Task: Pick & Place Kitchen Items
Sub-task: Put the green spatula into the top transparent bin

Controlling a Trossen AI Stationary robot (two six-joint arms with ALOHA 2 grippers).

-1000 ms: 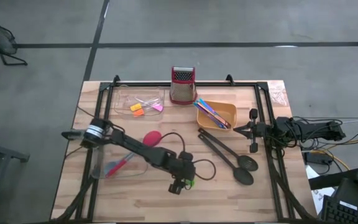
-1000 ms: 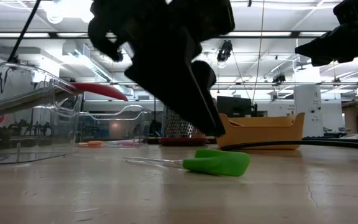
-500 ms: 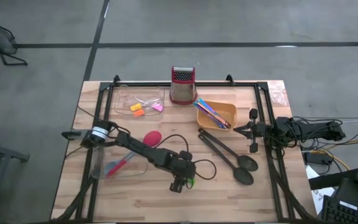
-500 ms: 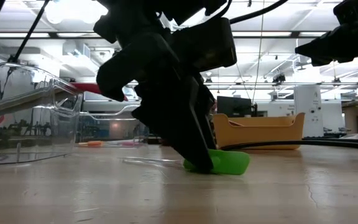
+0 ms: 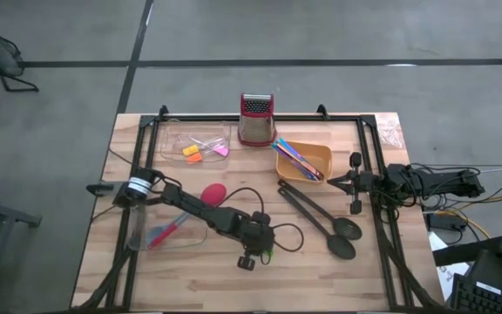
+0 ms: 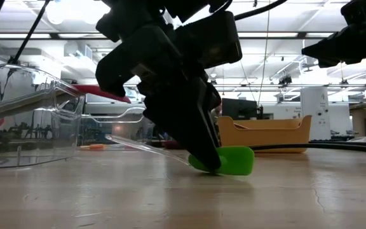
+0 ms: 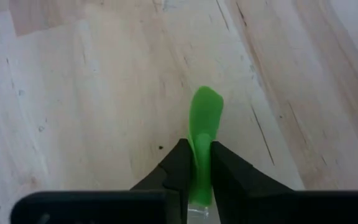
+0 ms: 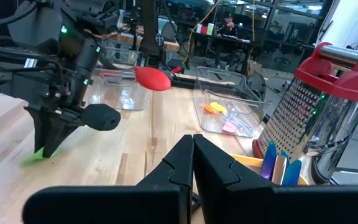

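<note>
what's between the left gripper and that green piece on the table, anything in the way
Nothing visible. The left gripper has its fingers on either side of the green piece near the table's front edge, closed against it with no gap or other object between. The right gripper waits shut at the table's right side.

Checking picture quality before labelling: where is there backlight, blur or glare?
Low view: bright ceiling lights leave the left gripper a black silhouette over the green spatula. Left wrist view: its fingers look soft up close. High view: evenly lit, no glare on the table.
</note>
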